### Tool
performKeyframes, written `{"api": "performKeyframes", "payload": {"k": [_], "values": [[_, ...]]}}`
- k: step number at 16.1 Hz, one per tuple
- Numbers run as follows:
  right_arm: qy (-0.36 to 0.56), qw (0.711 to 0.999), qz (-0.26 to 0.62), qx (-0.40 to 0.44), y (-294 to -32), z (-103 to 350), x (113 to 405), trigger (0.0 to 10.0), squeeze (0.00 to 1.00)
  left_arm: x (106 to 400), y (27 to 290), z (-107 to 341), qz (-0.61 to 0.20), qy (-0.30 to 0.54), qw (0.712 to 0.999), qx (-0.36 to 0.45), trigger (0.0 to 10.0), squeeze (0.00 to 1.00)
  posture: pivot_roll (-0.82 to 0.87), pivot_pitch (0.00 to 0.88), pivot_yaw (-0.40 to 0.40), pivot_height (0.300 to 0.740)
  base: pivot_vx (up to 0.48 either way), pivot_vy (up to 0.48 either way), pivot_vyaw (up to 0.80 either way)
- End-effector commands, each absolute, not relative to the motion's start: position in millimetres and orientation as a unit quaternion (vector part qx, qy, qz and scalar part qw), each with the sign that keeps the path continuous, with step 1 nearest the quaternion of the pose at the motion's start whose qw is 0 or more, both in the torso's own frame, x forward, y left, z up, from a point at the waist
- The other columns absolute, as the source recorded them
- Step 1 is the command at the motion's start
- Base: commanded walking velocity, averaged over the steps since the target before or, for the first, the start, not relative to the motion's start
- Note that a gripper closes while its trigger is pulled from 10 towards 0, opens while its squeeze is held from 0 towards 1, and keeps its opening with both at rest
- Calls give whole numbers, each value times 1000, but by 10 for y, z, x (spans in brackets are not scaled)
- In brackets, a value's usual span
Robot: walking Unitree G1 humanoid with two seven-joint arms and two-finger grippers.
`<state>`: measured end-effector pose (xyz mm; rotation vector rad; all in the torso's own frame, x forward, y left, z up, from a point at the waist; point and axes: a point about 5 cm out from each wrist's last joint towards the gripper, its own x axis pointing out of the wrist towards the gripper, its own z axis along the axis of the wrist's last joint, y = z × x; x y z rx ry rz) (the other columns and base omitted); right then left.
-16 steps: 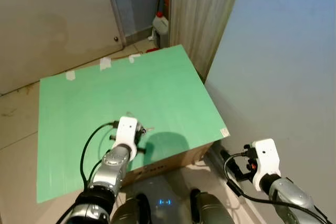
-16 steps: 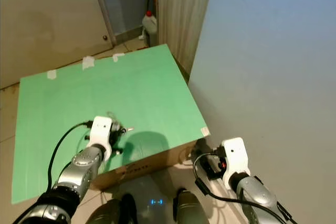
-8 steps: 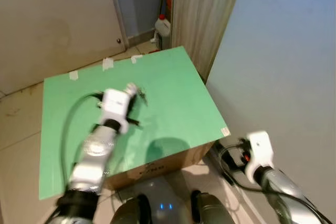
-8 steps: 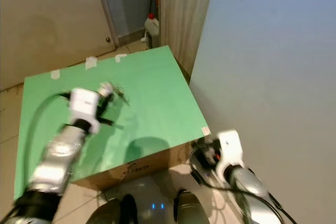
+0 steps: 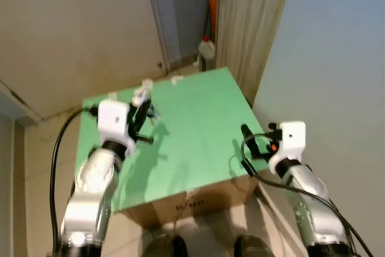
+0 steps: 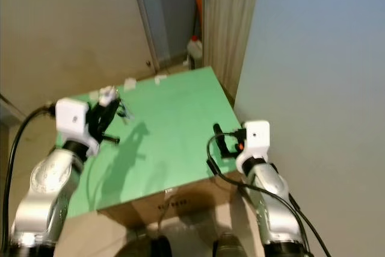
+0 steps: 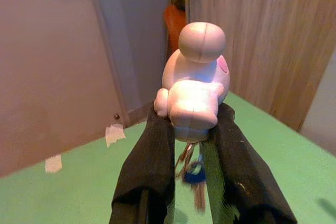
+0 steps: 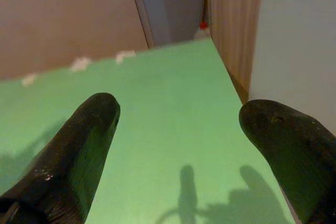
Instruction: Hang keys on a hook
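Keys lifted clear of the green surface

Left tool pinches the pale pink rubbery figurine keyring, light metal keys dangling loosely at 6 o'clock; right tool gapes wide, empty.

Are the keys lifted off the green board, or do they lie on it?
Lifted. The left gripper pinches the pink figure of the keys, which dangle below it, above the green board.

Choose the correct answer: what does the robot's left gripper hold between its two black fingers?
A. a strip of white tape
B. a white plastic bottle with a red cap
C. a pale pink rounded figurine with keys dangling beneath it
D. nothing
C: the left gripper is clamped on the pale pink rounded figurine, and the keys dangle beneath it above the green board.
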<state>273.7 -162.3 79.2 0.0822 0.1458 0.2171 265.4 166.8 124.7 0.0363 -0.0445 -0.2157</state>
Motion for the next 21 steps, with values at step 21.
{"api": "performKeyframes", "payload": {"k": [21], "values": [[62,994,86,37,-1729,610,2553,10000,0,2339,1632,751,-75,39,996,-26,0,0,-209,0,122,740,-23,-118,0]]}}
